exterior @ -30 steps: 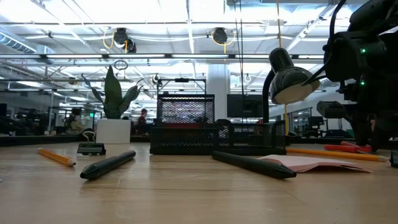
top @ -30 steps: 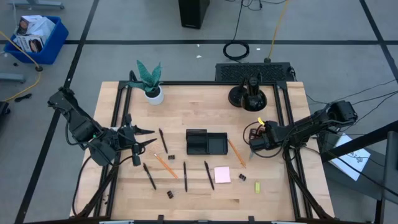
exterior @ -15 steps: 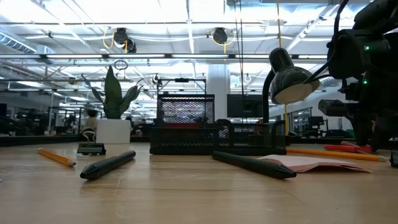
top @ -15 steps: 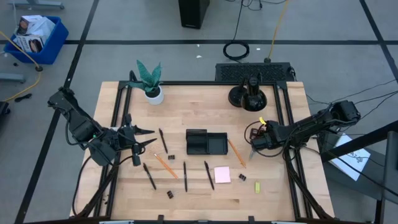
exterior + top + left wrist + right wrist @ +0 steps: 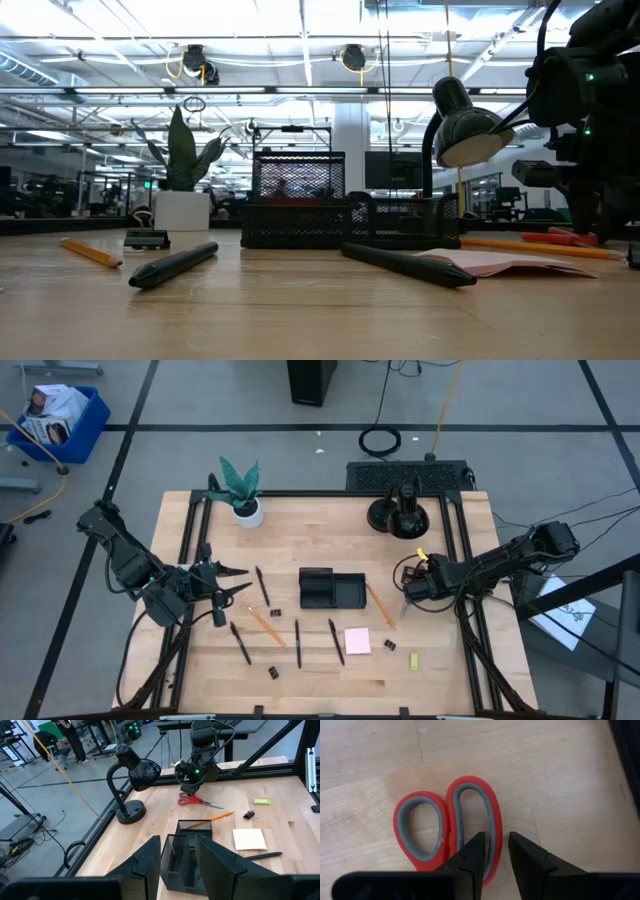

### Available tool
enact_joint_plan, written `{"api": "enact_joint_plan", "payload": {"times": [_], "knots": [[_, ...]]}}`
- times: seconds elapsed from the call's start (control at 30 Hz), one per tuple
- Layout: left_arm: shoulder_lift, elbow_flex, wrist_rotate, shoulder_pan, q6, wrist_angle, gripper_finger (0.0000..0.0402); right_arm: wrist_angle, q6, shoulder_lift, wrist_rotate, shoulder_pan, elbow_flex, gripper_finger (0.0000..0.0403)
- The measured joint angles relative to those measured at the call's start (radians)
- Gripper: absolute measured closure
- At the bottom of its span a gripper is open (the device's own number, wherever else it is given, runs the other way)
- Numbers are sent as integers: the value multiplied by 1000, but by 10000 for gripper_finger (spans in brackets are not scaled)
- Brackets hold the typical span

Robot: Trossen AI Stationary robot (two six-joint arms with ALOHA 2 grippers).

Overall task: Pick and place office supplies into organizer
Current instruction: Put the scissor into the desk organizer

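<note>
The red-handled scissors (image 5: 447,822) lie flat on the table near its right edge, also seen in the left wrist view (image 5: 197,800). My right gripper (image 5: 496,844) hangs over them, open by a narrow gap and pointing down. One finger is over the larger handle loop (image 5: 470,815), the other outside its rim. My left gripper (image 5: 238,581) waits open near the left edge, left of the black organizer (image 5: 316,572). Black pens (image 5: 336,641), orange pencils (image 5: 266,626), a pink pad (image 5: 357,641), binder clips (image 5: 389,646) and a yellow-green piece (image 5: 414,661) lie loose on the wood.
A black desk lamp (image 5: 395,515) stands at the far edge behind the organizer, and a potted plant (image 5: 242,495) sits at the far left corner. An orange pencil (image 5: 379,605) lies between the organizer and the scissors. Black frame rails run along both table sides.
My right arm shifted slightly in the first half second, its gripper edging a little toward the table's near edge above the scissors. Since then it has kept still. No item on the table has moved.
</note>
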Motion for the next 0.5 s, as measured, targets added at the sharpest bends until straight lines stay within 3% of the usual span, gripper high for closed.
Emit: {"api": "enact_joint_plan", "payload": {"times": [0.5], "knots": [[0,0,0,0,1,0,275,18,-8,0,10,0,0,319]]}}
